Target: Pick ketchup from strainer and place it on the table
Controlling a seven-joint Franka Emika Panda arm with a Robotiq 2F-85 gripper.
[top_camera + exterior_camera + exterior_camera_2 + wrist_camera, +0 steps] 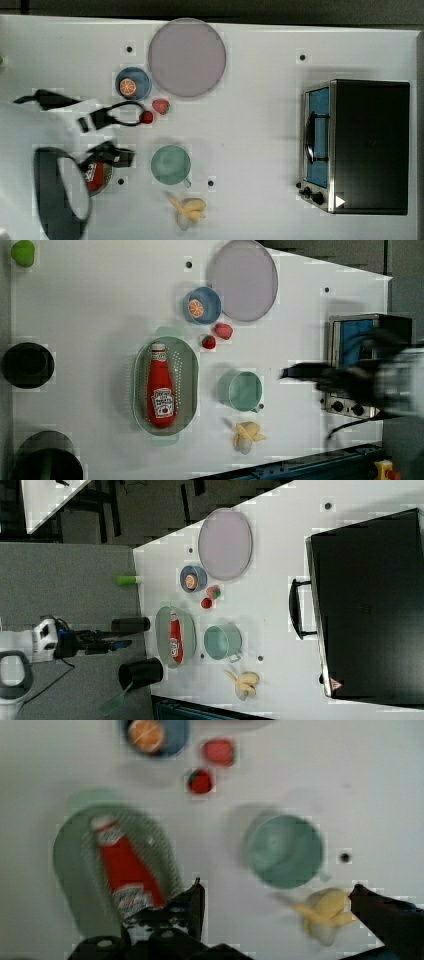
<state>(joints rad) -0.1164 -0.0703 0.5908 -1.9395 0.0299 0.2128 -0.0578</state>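
Pincer wide open, empty, hovering above the table short of the strainer. Ketchup lies flat inside the strainer, cap toward the orange bowl. Nothing done yet: reach, grasp, lift and placing all remain.

The red ketchup lies flat inside the pale green strainer, white cap at one end, on the white table.
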